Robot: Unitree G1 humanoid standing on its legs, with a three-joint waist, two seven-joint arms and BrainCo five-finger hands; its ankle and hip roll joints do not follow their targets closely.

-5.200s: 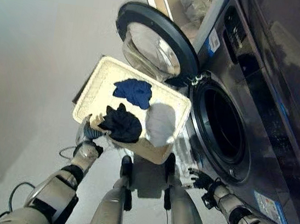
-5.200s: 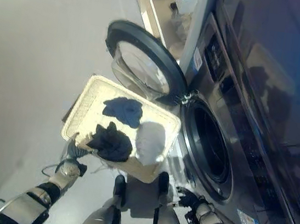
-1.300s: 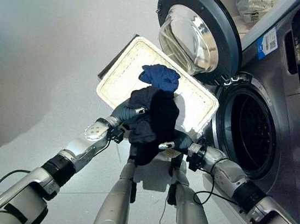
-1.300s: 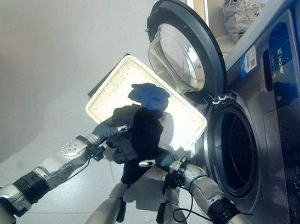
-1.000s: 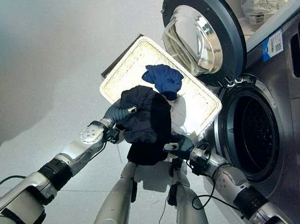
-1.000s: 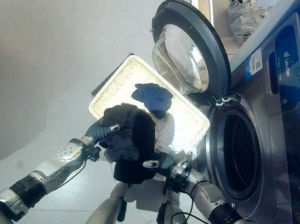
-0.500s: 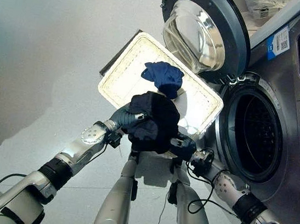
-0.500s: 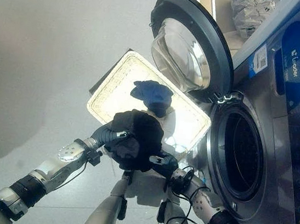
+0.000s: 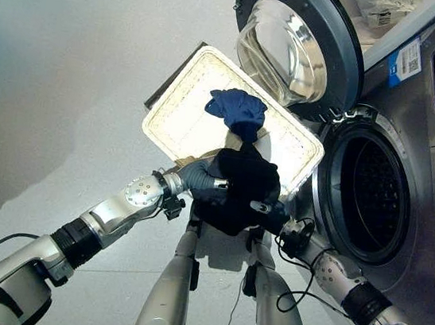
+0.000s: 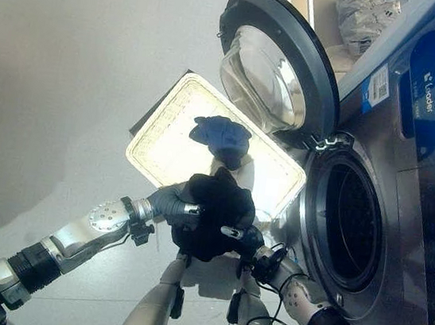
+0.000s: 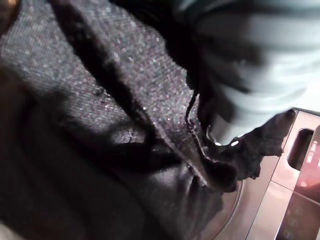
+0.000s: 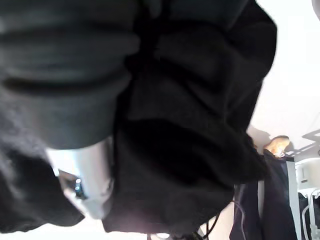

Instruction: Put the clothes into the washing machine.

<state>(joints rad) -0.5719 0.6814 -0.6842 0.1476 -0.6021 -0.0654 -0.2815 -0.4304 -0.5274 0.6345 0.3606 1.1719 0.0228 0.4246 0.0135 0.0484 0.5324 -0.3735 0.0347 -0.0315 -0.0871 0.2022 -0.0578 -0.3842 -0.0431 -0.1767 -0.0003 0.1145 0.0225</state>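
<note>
Left eye view shows both hands, left hand (image 9: 199, 178) clamped and right hand (image 9: 269, 212) still open, on the black cloth (image 9: 240, 185), held just beside the washer (image 9: 434, 159), whose open hole (image 9: 366, 200) is nearer the right hand.

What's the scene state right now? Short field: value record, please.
held item: black garment, bunched between both hands
left hand: shut on black garment
right hand: open against black garment
basket: white, on stand beside the machine
in basket: blue garment
washing machine: door open
drum opening: no clothes visible inside
</note>
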